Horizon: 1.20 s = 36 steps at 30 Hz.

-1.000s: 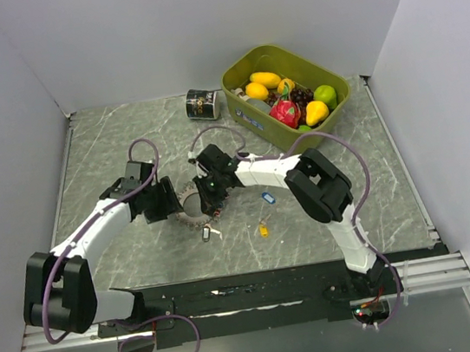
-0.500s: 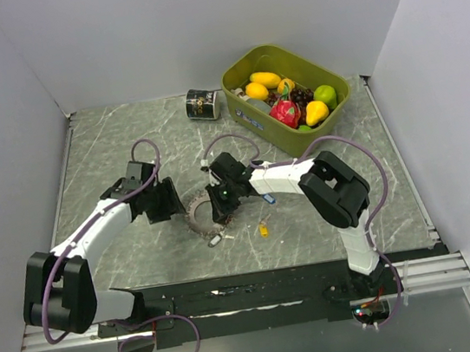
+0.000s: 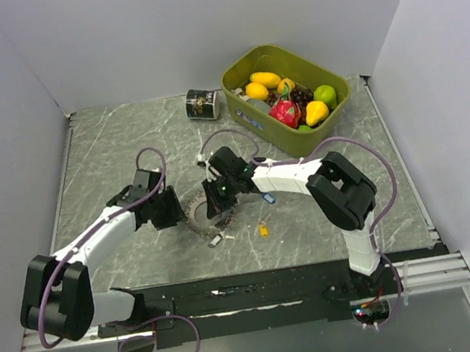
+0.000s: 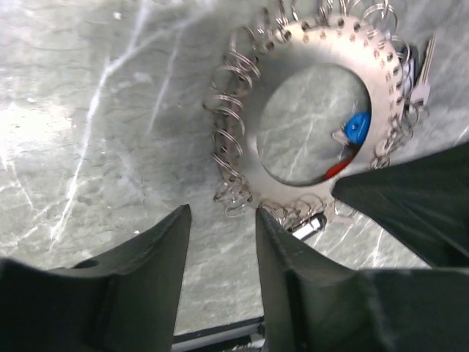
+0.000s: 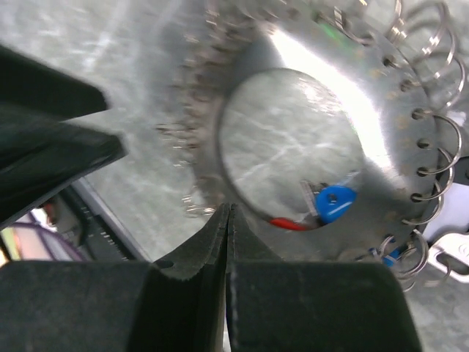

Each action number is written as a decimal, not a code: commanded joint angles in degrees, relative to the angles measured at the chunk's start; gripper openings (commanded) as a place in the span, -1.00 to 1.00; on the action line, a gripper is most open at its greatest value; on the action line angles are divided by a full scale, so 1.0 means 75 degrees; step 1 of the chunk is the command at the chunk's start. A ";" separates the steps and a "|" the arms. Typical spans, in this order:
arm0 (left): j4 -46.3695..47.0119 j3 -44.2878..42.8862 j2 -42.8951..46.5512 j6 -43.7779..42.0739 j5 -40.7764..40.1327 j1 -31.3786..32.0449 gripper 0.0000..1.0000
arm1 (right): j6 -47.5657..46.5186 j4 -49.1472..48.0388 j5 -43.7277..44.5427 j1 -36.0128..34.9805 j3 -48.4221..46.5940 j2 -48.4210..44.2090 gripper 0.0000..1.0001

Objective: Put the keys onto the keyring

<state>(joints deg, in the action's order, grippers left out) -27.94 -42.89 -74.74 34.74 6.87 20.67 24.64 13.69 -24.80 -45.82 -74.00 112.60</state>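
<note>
The keyring [image 4: 316, 42] lay flat on the grey marbled desk [image 3: 109, 150], near the middle and between the two grippers. It was a silvery disc with a hollow centre, and small wire loops stood out all round its edge.

The left gripper [image 4: 221, 220] came at it from the left with its fingers parted. Only bare desk showed in the gap, and it held nothing. The tip of one finger [image 4: 282, 257] sat right by the loops on the ring's near edge, though I could not tell whether it touched them.

The right gripper [image 5: 227, 213] hung over the opposite side with its fingers pressed together. Their tips were at the ring's inner rim; whether they pinched the metal could not be made out.

Inside the hollow centre lay a blue-tagged key [image 4: 357, 126] and a red tag [image 4: 335, 170] beside it. A bare silver key [image 4: 421, 77] lay along the ring's outer edge on the right gripper's side.

More keys lay loose on the desk — a yellow-tagged key [image 3: 264, 230] apart from the ring on the right, a second blue-tagged one [image 3: 266, 198] beside the right arm, and a small silver one [image 3: 215, 239] just in front of the ring.

At the back, right of centre, stood a green bin [image 3: 249, 117] of toy fruit, with a black can [image 3: 202, 104] on its side just left of it — both well apart from the ring.
</note>
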 commanded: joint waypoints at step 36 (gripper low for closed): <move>0.2800 0.1313 -0.0313 0.0325 0.0220 0.0010 -0.67 | -0.0004 -0.0068 -0.0256 0.1106 0.0315 -0.0118 -0.93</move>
<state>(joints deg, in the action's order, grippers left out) -7.97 -32.47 -78.13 37.93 7.70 20.62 25.23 13.26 -26.13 -37.82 -70.37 111.94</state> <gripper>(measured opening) 0.202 0.038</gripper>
